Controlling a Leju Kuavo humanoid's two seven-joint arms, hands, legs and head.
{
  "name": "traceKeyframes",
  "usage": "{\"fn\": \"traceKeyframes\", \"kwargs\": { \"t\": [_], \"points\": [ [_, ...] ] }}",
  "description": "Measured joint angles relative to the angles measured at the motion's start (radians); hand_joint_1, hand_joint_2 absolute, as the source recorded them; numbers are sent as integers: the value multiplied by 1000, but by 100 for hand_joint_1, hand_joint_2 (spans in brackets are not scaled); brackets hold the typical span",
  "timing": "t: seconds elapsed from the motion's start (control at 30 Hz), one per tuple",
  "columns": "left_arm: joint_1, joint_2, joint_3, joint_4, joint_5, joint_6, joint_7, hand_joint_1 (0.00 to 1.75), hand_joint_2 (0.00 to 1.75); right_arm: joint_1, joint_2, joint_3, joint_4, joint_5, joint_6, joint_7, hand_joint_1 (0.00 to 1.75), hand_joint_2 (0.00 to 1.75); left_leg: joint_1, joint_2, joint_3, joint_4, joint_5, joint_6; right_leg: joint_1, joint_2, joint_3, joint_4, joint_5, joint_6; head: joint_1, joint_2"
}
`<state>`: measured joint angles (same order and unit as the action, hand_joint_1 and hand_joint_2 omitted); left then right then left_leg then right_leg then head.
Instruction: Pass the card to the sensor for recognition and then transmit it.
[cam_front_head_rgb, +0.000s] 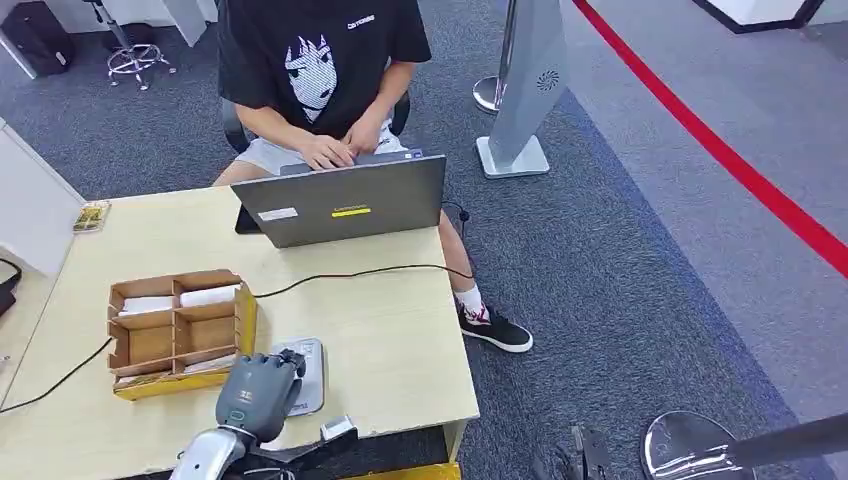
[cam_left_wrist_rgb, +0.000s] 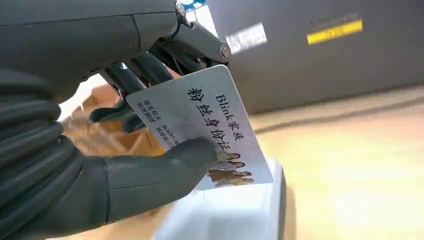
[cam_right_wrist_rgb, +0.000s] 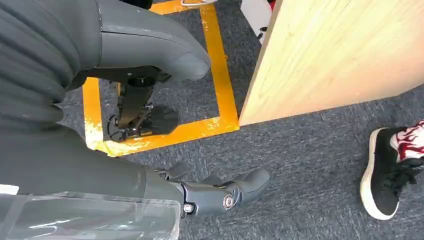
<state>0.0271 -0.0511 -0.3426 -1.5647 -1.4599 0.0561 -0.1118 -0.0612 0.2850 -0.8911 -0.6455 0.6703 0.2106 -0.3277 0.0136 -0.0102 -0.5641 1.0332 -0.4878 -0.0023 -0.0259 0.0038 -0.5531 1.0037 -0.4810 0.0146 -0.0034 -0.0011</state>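
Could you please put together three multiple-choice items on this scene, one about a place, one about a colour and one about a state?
1. Where is the left hand?
A. over the grey sensor at the table's near edge
B. on the laptop
C. inside the wooden box

2. What colour is the strip on the laptop lid?
A. red
B. yellow
C. green

3. What is the state of the card?
A. lying in the box
B. flat on the table
C. held by the left hand

Answers: 1 A, the head view shows the hand above the sensor; 2 B, the strip is yellow; 3 C, the left wrist view shows thumb and fingers pinching the card.
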Motion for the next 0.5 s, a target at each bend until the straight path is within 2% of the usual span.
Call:
{"fn": "traceKeyframes", "kwargs": {
  "t": [0.33, 0.5],
  "points": [
    [-20, -1, 19, -43, -2, -11, 0, 175, 175, 3, 3, -1, -7, 0, 2, 0, 0, 175, 0, 0, 0, 0, 0, 0, 0, 0, 0, 0, 0, 0, 0, 0],
    [-89, 34, 41, -43, 42, 19, 27, 175, 175, 3, 4, -1, -8, 10, 8, 4, 0, 175, 0, -1, 0, 0, 1, 0, 0, 0, 0, 0, 0, 0, 0, 0]
  ]
}}
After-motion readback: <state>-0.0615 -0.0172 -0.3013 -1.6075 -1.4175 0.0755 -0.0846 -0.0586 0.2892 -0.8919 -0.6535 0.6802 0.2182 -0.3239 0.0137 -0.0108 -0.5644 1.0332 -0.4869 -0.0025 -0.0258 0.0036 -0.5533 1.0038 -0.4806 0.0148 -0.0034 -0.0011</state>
